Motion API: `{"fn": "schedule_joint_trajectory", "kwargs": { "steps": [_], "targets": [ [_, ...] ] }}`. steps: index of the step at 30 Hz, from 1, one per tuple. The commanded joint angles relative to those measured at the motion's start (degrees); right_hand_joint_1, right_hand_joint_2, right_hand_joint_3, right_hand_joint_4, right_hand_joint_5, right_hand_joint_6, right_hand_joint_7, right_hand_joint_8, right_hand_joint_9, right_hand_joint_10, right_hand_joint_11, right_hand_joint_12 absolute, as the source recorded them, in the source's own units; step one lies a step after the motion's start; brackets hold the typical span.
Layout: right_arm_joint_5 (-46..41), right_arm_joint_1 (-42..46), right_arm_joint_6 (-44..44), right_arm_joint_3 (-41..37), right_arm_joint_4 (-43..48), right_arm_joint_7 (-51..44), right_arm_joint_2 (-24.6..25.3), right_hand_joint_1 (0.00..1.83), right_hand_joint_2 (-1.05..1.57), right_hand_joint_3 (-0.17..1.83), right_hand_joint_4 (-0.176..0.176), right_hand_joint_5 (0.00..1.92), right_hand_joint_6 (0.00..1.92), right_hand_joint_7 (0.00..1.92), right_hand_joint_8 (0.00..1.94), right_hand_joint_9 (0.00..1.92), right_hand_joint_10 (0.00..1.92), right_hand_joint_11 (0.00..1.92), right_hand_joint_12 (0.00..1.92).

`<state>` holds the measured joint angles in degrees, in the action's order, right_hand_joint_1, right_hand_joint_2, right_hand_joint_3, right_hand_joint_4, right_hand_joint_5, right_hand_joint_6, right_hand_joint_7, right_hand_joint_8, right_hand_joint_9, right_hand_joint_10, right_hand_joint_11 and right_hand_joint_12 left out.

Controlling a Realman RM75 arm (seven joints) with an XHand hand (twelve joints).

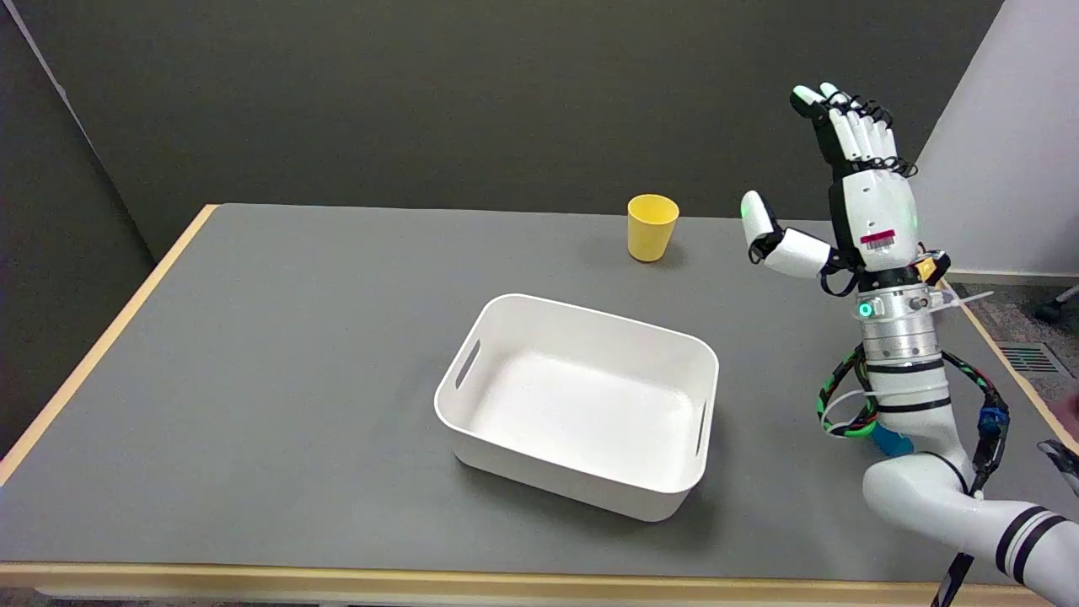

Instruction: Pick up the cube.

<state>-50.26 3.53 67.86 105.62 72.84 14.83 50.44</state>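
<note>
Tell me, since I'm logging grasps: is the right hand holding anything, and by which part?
Nothing is held. The right hand is raised above the table with fingers spread, apart from the yellow cup and the white bin.

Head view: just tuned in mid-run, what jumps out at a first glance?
The white bin sits in the middle of the grey table, and looks empty. At the right, the right hand is raised above the table with its fingers apart, holding nothing. A yellow cup stands upright near the far edge; a bit of something blue peeks out from behind the arm.
</note>
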Motion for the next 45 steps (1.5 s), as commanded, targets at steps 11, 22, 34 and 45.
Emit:
{"fn": "schedule_joint_trajectory", "kwargs": {
  "steps": [11,22,34,45],
  "targets": [
    [1.35,2.67,-3.68,-3.09,5.09,0.87,-3.92,0.44,0.64,0.99,0.068,0.13,0.43,0.1,0.27,0.03,0.43,0.0,0.79],
    [-3.05,31.51,-3.53,-25.77,18.57,-4.8,-6.3,0.44,0.63,0.99,0.058,0.14,0.44,0.11,0.28,0.02,0.42,0.0,0.76],
    [-4.65,51.23,-3.29,-35.66,19.92,-6.72,-1.11,0.47,0.67,0.88,0.056,0.19,0.37,0.16,0.23,0.01,0.5,0.0,0.77],
    [-5.46,52.16,11.3,-18.33,10.79,-6.96,-0.46,0.45,0.64,0.87,0.054,0.19,0.37,0.16,0.23,0.01,0.5,0.0,0.78]
  ]
}}
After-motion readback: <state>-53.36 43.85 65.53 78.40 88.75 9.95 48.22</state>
